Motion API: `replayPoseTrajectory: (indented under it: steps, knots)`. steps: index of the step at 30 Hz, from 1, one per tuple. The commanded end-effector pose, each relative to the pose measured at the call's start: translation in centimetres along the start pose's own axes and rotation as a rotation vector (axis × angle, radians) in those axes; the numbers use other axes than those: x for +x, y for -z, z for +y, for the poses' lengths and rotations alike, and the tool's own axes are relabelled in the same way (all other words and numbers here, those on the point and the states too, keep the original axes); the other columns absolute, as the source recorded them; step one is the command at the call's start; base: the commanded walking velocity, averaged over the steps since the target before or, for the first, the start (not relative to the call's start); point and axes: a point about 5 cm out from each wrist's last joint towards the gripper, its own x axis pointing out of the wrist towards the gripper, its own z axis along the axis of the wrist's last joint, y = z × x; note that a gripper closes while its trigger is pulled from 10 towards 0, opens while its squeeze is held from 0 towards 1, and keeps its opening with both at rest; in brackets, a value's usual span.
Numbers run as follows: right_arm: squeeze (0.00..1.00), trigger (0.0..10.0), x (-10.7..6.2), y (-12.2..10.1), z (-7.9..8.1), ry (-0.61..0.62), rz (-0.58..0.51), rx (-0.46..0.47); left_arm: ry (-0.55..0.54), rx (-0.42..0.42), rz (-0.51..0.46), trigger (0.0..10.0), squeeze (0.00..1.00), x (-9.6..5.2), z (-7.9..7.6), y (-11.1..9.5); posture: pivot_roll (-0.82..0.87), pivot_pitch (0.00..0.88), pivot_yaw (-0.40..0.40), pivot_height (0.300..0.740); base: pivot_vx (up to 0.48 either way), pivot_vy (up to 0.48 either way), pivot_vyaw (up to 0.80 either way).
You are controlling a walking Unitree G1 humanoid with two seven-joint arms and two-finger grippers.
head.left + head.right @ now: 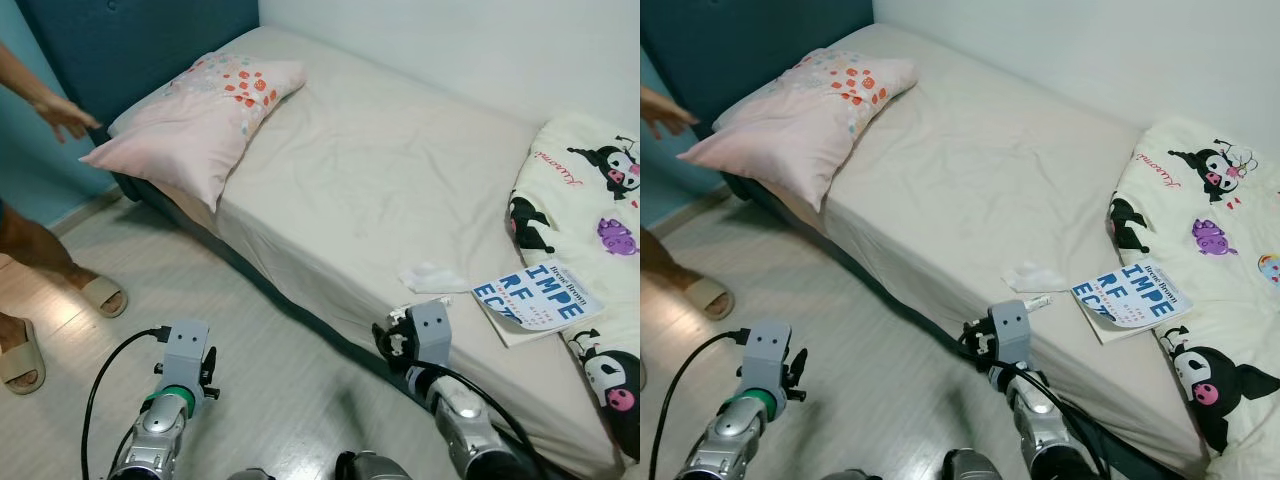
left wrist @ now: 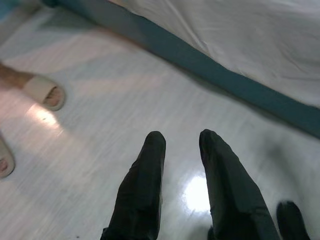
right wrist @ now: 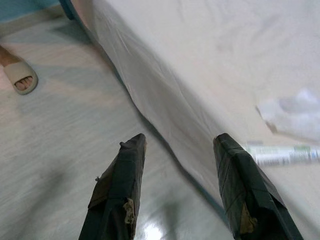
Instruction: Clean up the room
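A bed [image 1: 380,180] with a cream sheet fills the middle of the room. On it, near the front edge, lie a blue-and-white book [image 1: 535,297], a crumpled white tissue [image 1: 432,275] and a small white tube [image 1: 1035,302]. My right gripper [image 3: 177,142] is open and hangs over the floor beside the bed's edge, with the tube [image 3: 285,154] and tissue [image 3: 300,112] just beyond one finger. My left gripper [image 2: 180,140] is open by a narrow gap, empty, high over the pale floor [image 2: 100,125] and well short of the bed frame.
A pink pillow [image 1: 200,110] lies at the head of the bed against a dark teal headboard [image 1: 130,40]. A cartoon-print blanket [image 1: 590,200] is heaped at the right. A person stands at the left, hand [image 1: 60,115] out, sandalled foot [image 1: 100,295] on the floor.
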Motion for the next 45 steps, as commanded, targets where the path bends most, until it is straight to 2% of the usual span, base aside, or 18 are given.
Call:
replayPoseTrajectory:
  steps: [1, 11, 36, 41, 45]
  knots:
    - [0.0, 10.0, 0.06, 0.01, 0.52, -0.018, -0.007, -0.01, -0.032, -0.011, 0.007, 10.0, 0.0, -0.15, 0.31, 0.37, -0.06, 0.033, 0.015, 0.734, 0.251, 0.0, 0.78]
    - [0.0, 10.0, -0.05, 0.37, 0.69, -0.022, 0.007, 0.011, -0.05, -0.002, -0.002, 10.0, 0.0, 0.11, 0.42, -0.05, -0.06, 0.035, 0.017, 0.734, 0.314, 0.0, 0.67]
    - [0.0, 10.0, -0.09, 0.62, 1.38, -0.072, 0.012, 0.028, -0.062, 0.005, -0.012, 10.0, 0.0, 0.15, 0.42, -0.15, -0.05, 0.039, 0.018, 0.734, 0.327, 0.0, 0.0]
    - [0.0, 10.0, -0.04, 0.53, 1.43, -0.077, 0.01, 0.022, -0.066, 0.003, -0.013, 10.0, 0.0, 0.16, 0.44, -0.16, -0.05, 0.038, 0.018, 0.734, 0.35, 0.0, 0.71]
    - [0.0, 10.0, 0.07, 0.37, 1.36, -0.073, 0.005, 0.03, -0.068, 0.002, -0.014, 10.0, 0.0, 0.17, 0.46, -0.17, -0.05, 0.038, 0.018, 0.734, 0.349, 0.0, 0.0]
